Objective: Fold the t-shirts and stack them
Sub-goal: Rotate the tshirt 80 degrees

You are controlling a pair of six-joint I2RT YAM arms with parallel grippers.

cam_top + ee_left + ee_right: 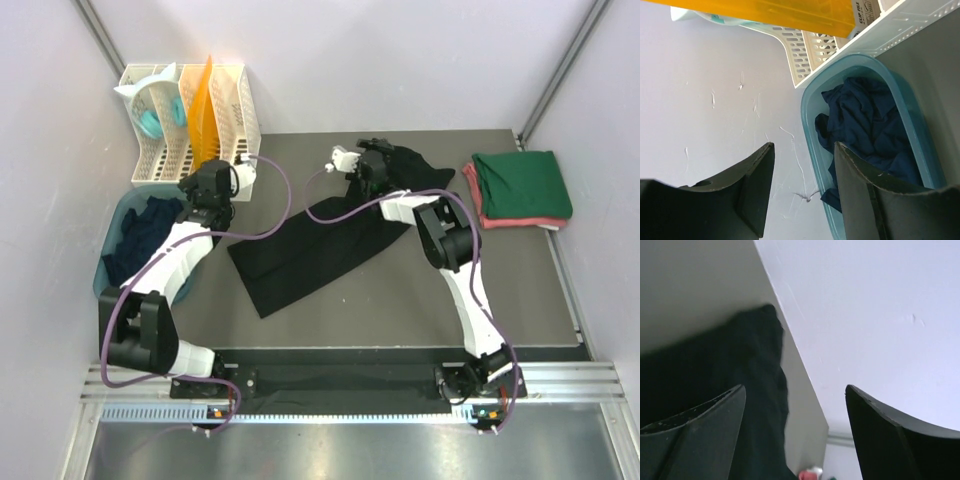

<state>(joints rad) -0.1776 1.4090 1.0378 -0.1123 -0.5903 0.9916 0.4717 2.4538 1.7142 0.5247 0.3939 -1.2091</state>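
Cloth lies slantwise: black t-shirt [320, 245] runs near-left to far-right on the worktop [400, 310]. Your right pincer [372, 162], wide, empty, is over its far end; left pincer [205, 190], parted, empty, off its left side.

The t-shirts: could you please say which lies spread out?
The black t-shirt mid-table; the green t-shirt and red t-shirt are folded, the navy t-shirt bunched in the tub.

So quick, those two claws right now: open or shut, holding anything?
Left gripper: open, holding nothing.
Right gripper: open, holding nothing, by the black shirt.
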